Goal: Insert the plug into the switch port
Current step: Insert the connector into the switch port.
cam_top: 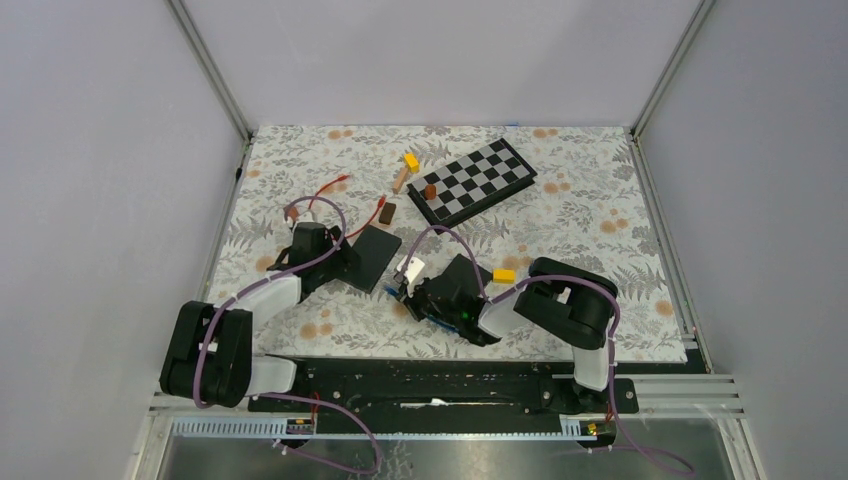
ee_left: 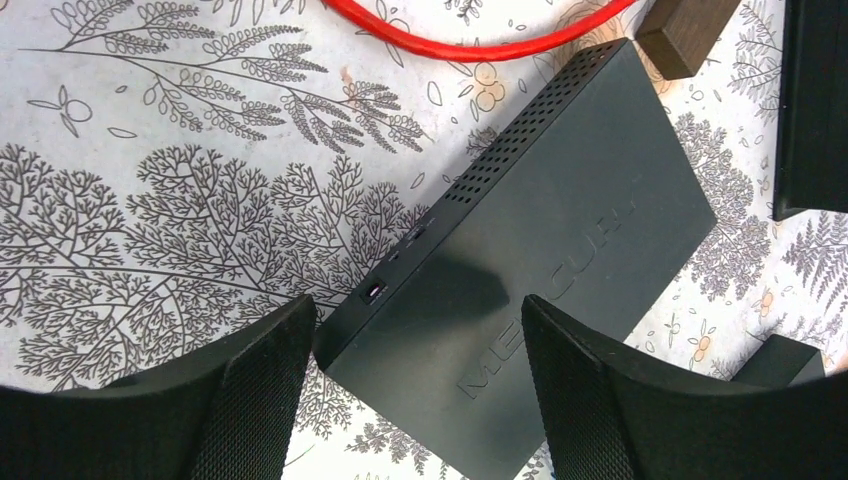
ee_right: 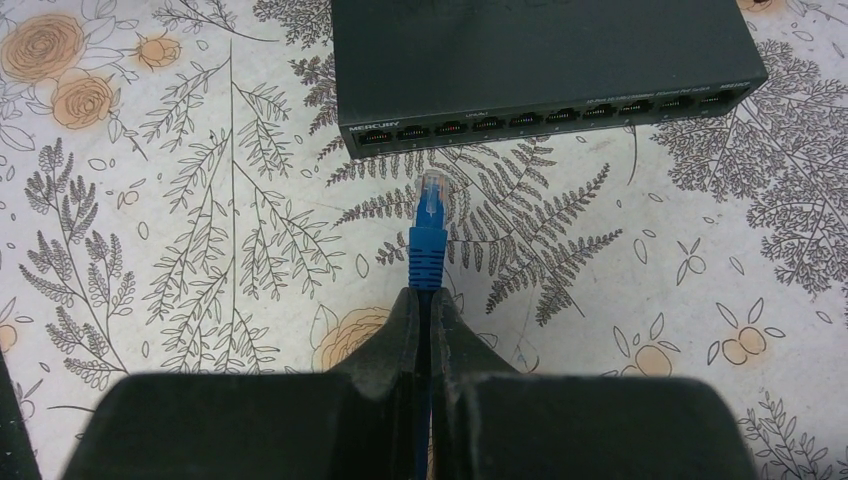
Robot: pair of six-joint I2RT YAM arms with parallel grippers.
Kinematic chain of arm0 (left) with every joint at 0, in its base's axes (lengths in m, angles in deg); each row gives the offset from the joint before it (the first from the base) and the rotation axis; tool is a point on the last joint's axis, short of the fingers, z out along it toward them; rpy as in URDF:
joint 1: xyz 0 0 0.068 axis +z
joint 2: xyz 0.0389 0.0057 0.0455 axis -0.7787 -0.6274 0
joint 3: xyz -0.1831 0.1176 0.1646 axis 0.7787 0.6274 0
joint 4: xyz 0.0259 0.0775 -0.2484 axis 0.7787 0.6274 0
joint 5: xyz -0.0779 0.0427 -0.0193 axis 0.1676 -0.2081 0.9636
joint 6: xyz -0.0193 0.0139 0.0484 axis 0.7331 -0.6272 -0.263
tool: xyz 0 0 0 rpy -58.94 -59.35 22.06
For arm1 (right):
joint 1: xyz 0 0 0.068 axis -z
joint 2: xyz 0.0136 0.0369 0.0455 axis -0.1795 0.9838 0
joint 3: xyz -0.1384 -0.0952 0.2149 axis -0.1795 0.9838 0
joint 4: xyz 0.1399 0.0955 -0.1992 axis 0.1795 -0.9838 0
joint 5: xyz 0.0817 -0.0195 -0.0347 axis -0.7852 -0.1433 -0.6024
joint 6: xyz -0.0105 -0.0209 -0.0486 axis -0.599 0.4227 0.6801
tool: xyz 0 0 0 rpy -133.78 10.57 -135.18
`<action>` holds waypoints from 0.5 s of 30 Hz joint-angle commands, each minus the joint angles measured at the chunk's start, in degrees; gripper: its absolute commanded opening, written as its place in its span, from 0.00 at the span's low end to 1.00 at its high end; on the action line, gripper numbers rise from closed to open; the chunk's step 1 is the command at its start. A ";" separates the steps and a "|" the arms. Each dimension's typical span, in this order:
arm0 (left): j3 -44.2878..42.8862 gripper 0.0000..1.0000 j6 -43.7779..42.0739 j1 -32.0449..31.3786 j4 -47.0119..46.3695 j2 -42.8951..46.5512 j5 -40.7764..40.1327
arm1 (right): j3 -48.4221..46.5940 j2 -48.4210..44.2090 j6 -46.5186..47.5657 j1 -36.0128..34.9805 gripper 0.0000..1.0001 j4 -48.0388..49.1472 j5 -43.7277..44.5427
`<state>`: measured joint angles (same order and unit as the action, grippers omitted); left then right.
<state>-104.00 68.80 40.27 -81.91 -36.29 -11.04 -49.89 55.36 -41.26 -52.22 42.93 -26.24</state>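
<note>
Says MERCURY on black switch [ee_right: 540, 60], front and lid. Pinching blue, clear-tipped plug [ee_right: 430, 215] in right gripper [ee_right: 428, 300], just short of ports [ee_right: 545, 118]; left gripper [ee_left: 418, 310] gaping over switch.

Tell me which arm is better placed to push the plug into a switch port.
Right. The right gripper is shut on the plug, whose tip points at the port row of the switch, not yet inserted. The left gripper is open over a switch corner and holds no plug.

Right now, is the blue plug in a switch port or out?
Out: the plug tip stops short of the switch ports.
</note>
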 commanded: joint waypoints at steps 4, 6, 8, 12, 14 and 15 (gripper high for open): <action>-3.70 0.78 -0.98 -0.11 0.48 -1.16 -3.22 | -0.89 0.24 3.24 0.16 0.00 1.58 1.48; -4.25 0.78 -1.20 -0.11 0.41 -2.22 -3.83 | -1.91 0.78 4.07 0.17 0.00 1.18 1.33; -4.71 0.78 -1.83 -0.07 -0.65 -3.29 -4.12 | -2.80 1.41 4.75 0.17 0.00 1.04 1.92; -4.54 0.77 -2.94 -0.06 -1.85 -4.46 -3.90 | -4.57 2.29 5.79 0.16 0.00 0.55 3.85; -3.65 0.77 -2.91 -0.09 -2.54 -4.44 -3.27 | -5.24 2.69 6.08 0.20 0.00 0.73 5.00; -3.16 0.77 -2.97 -0.22 -3.21 -4.43 -2.45 | -5.54 2.91 6.18 0.17 0.00 0.85 5.49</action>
<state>-107.14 67.14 40.27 -82.15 -40.20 -13.55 -52.76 57.45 -37.22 -52.22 42.15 -24.47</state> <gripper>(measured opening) 0.771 0.039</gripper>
